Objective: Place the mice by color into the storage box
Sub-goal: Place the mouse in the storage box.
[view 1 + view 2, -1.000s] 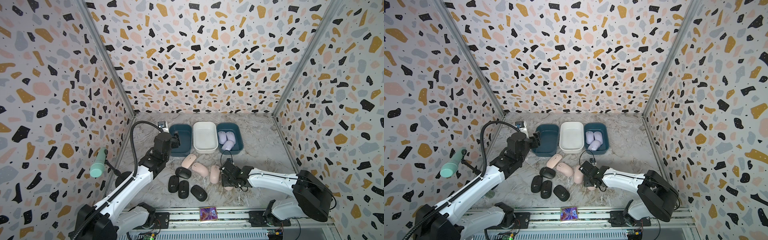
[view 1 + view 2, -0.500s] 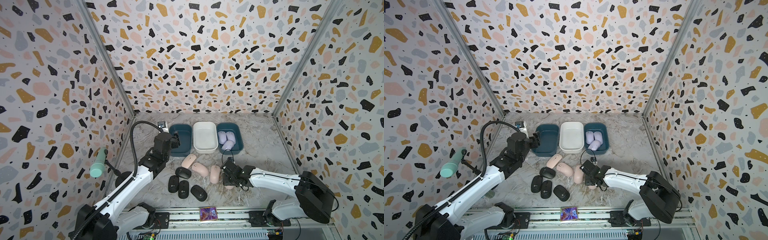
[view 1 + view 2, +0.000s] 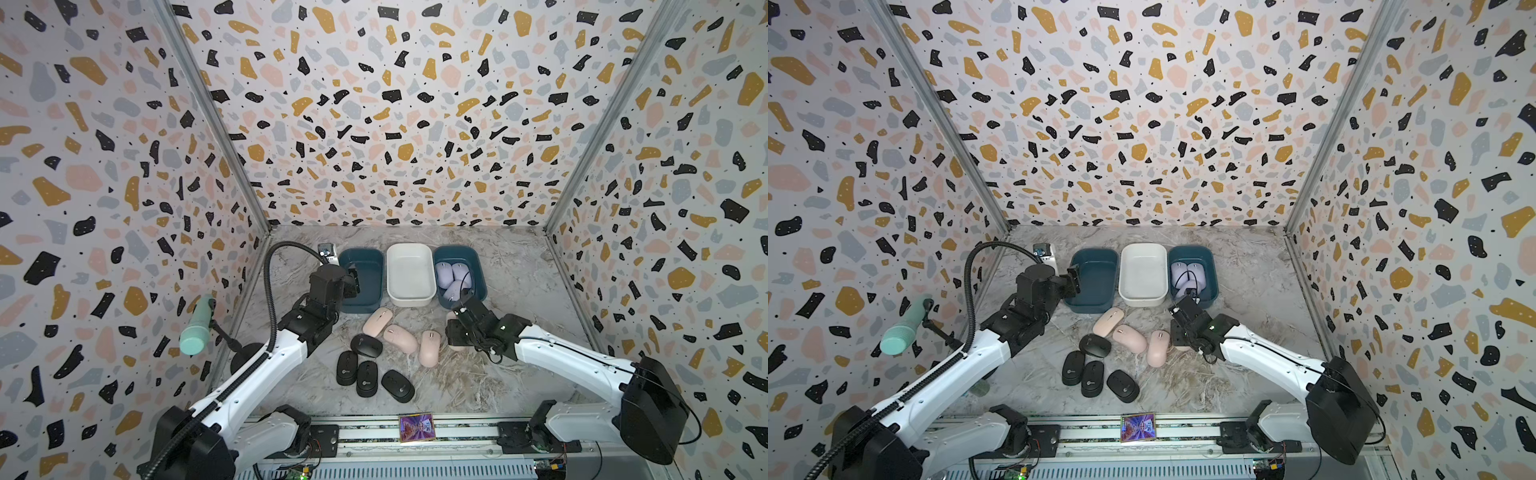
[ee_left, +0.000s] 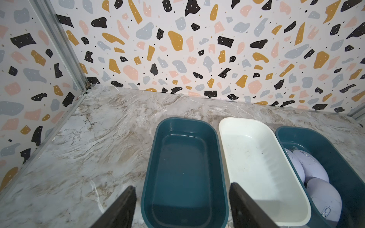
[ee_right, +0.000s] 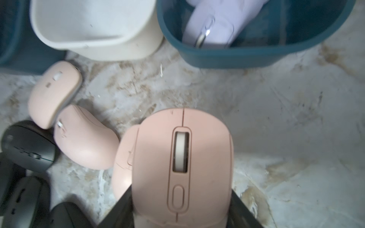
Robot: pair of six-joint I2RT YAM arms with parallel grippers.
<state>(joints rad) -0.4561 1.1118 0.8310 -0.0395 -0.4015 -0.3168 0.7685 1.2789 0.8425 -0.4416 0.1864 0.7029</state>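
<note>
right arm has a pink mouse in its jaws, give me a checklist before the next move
1. Grip: right gripper jaws shut on the pink mouse, centred between them: ok.
2. Mouse lifted clear of the table: ok.
3. Clearance from the neighbouring pink mouse close beside it: cannot tell.
4. White box empty, with room: ok.
5. Right teal box holds only lilac mice: ok.
6. Left gripper, jaws open, over the left teal box, off the white box: ok.

Marble table (image 3: 519, 291) with 3 bins (image 3: 409, 300), scattered mice (image 3: 397, 385)
</note>
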